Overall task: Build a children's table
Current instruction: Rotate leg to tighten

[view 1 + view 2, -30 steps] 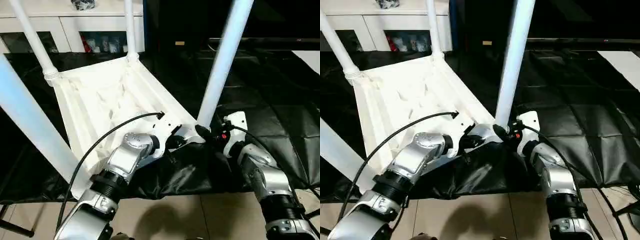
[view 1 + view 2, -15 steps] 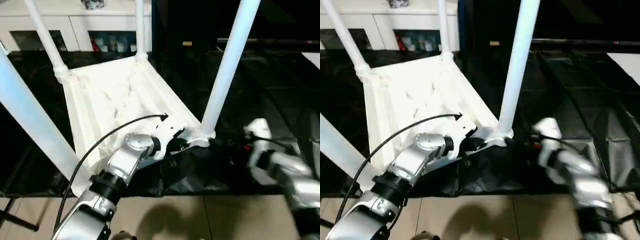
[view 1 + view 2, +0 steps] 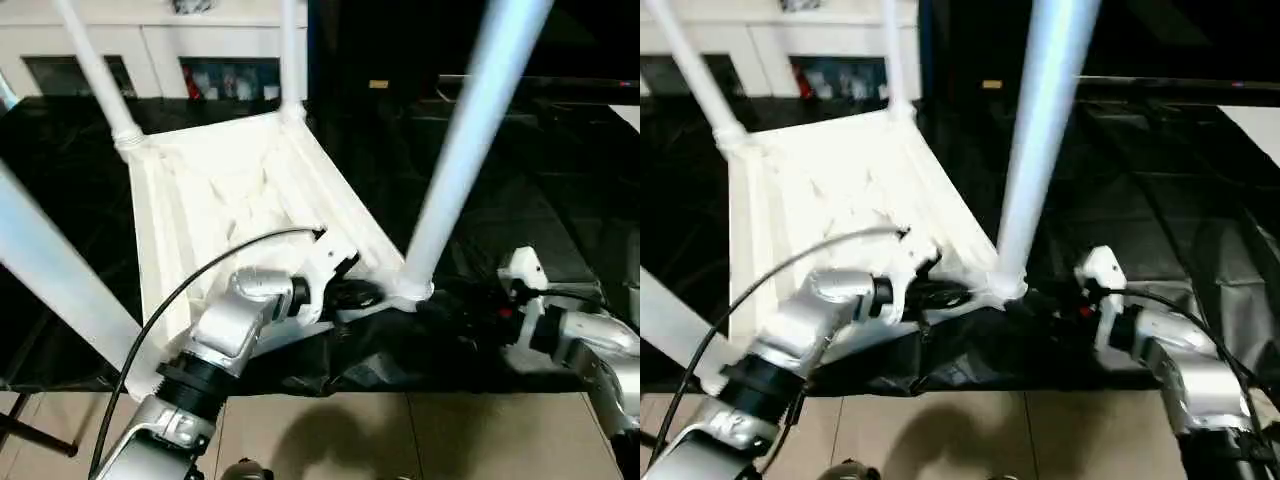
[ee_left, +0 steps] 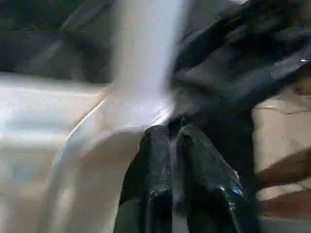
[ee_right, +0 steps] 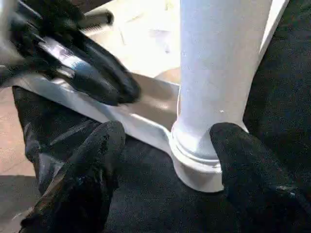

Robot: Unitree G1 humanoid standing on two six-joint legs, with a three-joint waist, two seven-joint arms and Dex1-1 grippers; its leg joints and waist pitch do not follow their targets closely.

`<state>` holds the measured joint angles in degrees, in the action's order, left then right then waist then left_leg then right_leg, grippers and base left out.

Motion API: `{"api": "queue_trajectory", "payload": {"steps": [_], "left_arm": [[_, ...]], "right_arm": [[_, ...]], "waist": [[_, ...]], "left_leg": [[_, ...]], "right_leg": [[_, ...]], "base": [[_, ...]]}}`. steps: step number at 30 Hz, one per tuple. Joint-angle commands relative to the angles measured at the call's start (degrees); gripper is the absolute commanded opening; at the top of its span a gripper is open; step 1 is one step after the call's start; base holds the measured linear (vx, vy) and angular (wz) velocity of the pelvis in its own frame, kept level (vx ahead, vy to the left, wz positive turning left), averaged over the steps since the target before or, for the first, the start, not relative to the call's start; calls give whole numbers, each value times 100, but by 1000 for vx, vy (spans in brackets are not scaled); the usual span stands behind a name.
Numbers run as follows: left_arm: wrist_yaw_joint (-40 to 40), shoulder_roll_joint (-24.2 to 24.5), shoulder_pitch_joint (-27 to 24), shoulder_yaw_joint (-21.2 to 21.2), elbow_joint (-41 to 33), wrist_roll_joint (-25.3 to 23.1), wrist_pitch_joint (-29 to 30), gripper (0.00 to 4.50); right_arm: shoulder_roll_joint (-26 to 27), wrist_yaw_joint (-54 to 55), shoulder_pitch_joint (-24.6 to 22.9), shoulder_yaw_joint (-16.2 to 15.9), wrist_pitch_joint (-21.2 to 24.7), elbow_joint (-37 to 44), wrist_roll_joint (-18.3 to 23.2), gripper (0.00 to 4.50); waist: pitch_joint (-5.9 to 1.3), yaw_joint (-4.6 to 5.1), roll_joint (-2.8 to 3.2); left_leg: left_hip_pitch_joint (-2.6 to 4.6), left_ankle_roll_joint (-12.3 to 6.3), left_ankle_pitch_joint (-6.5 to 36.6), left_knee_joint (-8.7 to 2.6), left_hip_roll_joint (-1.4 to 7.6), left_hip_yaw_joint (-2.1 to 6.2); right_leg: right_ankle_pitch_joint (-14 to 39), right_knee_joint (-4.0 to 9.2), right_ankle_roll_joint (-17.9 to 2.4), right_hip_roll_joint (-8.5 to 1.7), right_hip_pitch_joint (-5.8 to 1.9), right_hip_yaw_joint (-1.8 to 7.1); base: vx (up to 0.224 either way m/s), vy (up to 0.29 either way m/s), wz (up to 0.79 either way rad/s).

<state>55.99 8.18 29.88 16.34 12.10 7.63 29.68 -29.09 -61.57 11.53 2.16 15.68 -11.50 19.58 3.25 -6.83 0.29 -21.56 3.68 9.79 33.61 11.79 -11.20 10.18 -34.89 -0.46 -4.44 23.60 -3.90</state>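
White plastic children's table upside down on black sheet, all 4 tapered legs socketed | your left gripper fingers together at near rim | right gripper spread, just short of near-right leg, not clamped | left: seating check, flip upright

Left gripper fingers nearly together (narrow gap); right gripper spread wide.

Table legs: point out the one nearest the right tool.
The near-right leg, rising from the corner socket right before the open right tool; the other three stand farther left or back.
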Motion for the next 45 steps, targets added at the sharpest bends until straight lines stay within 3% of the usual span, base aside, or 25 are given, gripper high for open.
{"api": "queue_trajectory", "payload": {"steps": [1, 5, 7, 10, 14, 23, 35, 36, 39, 41, 42, 44, 45], "left_arm": [[296, 109, 25, 162, -201, 114, 164, 83], [604, 413, -9, 503, -325, -62, 343, 128], [627, 555, -30, 650, -413, -120, 442, 130], [509, 722, -27, 860, -376, -389, 333, 153], [-198, 649, 139, 788, 119, -849, 27, 193], [-709, 884, 369, 882, 484, -1309, -376, 263], [-1772, 779, 578, 510, 1089, -1545, -1261, 377], [-1860, 761, 583, 445, 1137, -1530, -1382, 386], [-1870, 557, 441, -16, 872, -1013, -1533, 397], [-1836, 512, 399, -105, 792, -878, -1578, 421], [-1576, 395, 152, -410, 282, -317, -1528, 431], [-1344, 383, -88, -639, -212, 135, -1283, 444], [-1256, 405, -182, -713, -398, 297, -1177, 444]], "right_arm": [[28, 16, 74, -40, -44, 23, -29, 319], [38, 8, 75, -134, -71, 41, -62, 319], [37, -6, 67, -160, -71, 51, -67, 319], [43, 5, 56, -196, -87, 66, -75, 319], [88, 44, 59, -226, -119, 87, -91, 319], [172, 170, 53, -265, -222, 98, -119, 319], [378, 421, 63, -333, -395, 81, -182, 319], [410, 442, 58, -338, -395, 101, -186, 319], [497, 533, 2, -346, -380, 196, -183, 319], [509, 555, -11, -347, -378, 210, -174, 319], [568, 691, -52, -322, -366, 253, -169, 319], [636, 851, -74, -284, -347, 274, -174, 319], [663, 913, -82, -270, -342, 280, -176, 319]], "waist": [[-376, -11, -133], [-361, 23, -125], [-358, 23, -120], [-360, 30, -109], [-374, 24, -109], [-369, 47, -104], [-396, 44, -85], [-394, 37, -52], [-399, 33, -49], [-402, 8, -41], [-403, -15, -11], [-400, -16, -9], [-404, -13, 34]], "left_leg": [[39, -533, 947, -332, 146, 76], [51, -429, 1124, -348, 137, 82], [60, -365, 1181, -357, 139, 88], [76, -326, 1215, -368, 151, 94], [61, -322, 1140, -347, 131, 88], [72, -255, 1318, -358, 118, 105], [63, -304, 1190, -339, 124, 102], [65, -299, 1217, -338, 120, 104], [68, -264, 1259, -338, 118, 103], [74, -254, 1273, -337, 128, 103], [83, -242, 1274, -342, 143, 110], [69, -227, 1279, -351, 159, 109], [65, -225, 1286, -355, 155, 111]], "right_leg": [[1459, 465, -1103, -366, -298, 228], [1842, 509, -918, -366, -297, 233], [1949, 517, -869, -365, -298, 234], [1873, 505, -883, -354, -289, 238], [1683, 497, -892, -354, -316, 238], [2038, 536, -742, -360, -310, 224], [1523, 478, -954, -357, -323, 216], [1582, 487, -928, -355, -316, 217], [1581, 492, -951, -361, -321, 213], [1540, 487, -1023, -368, -316, 215], [1472, 466, -1079, -377, -313, 221], [1290, 448, -1185, -370, -313, 227], [1192, 436, -1220, -360, -313, 226]], "base": [[0, 0, 0], [0, 0, 0], [0, 0, 0], [0, 0, 0], [0, 0, 0], [0, 0, 0], [0, 0, 0], [0, 0, 0], [0, 0, 0], [0, 0, 0], [0, 0, 0], [0, 0, 0], [0, 0, 0]]}}
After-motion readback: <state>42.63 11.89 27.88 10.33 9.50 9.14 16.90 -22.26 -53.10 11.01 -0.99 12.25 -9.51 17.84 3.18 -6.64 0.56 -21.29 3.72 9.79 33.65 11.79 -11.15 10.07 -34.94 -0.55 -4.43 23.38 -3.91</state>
